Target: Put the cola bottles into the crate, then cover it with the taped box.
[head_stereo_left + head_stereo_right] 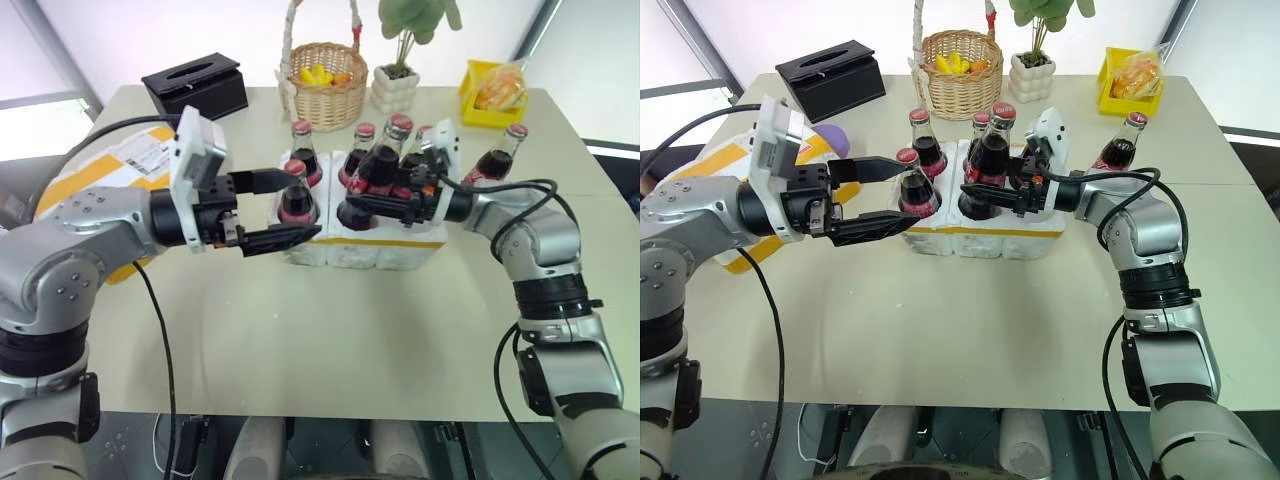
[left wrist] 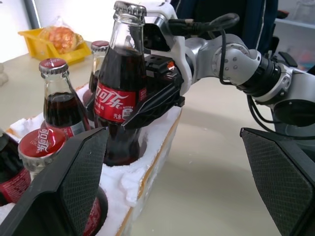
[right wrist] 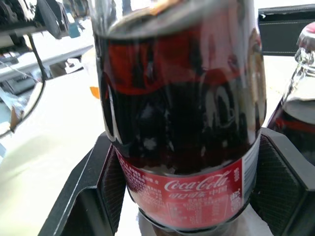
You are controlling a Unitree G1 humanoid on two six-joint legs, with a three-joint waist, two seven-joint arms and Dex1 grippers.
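Left eye view shows the right gripper (image 1: 372, 203) pinching a cola bottle (image 1: 380, 163) and setting it in a front well of the crate (image 1: 370, 247) on the worktop (image 1: 300, 340). Other bottles stand in the crate, one bottle (image 1: 498, 155) waits beside it, and the left gripper (image 1: 285, 210) is spread wide. The taped box (image 1: 120, 160) lies off to the left, not on yet.

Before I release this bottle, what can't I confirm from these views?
- Bottom of the held cola bottle in its well: left wrist view, hidden by the crate foam and right gripper.
- Rear wells: head views, blocked by front bottles.
- Taped box: mostly behind the left gripper and arm.
- Right wrist view: bottle blocks the middle of the view.
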